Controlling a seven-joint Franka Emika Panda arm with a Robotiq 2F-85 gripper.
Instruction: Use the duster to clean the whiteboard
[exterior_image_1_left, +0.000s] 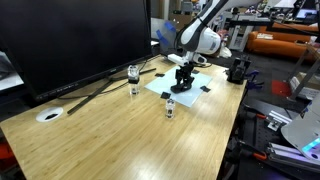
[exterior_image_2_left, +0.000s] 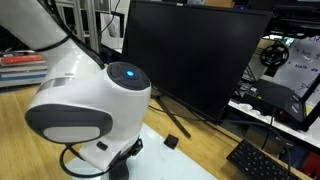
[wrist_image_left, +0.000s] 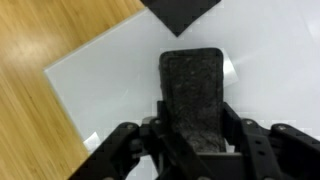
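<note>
Duster (wrist_image_left: 195, 85) sat clamped in the hand (wrist_image_left: 195, 140): a dark, rough-faced block reaching out ahead of the jaws, which pressed against its two long sides in the wrist view. Beneath it lay the whiteboard (wrist_image_left: 110, 95), a flat white sheet. Whether the block touched the sheet or hung just above it could not be told. One black tab (wrist_image_left: 185, 12) marked the sheet's edge at the top of that view, and the wooden surface (wrist_image_left: 40, 50) showed along the left.

In an exterior view the arm (exterior_image_1_left: 205, 35) bent down over the far end of the surface, with the hand low over the middle of the sheet. Two small clear jars (exterior_image_1_left: 134, 72) stood on the wood: one near the monitor (exterior_image_1_left: 70, 40) and one just off the sheet's near edge. A white disc (exterior_image_1_left: 48, 114) lay near the monitor's base, well apart from the sheet.

In the exterior view from behind, the arm's white body filled the foreground and hid the hand, and a keyboard (exterior_image_2_left: 265, 160) lay on the wooden surface beside the monitor.
</note>
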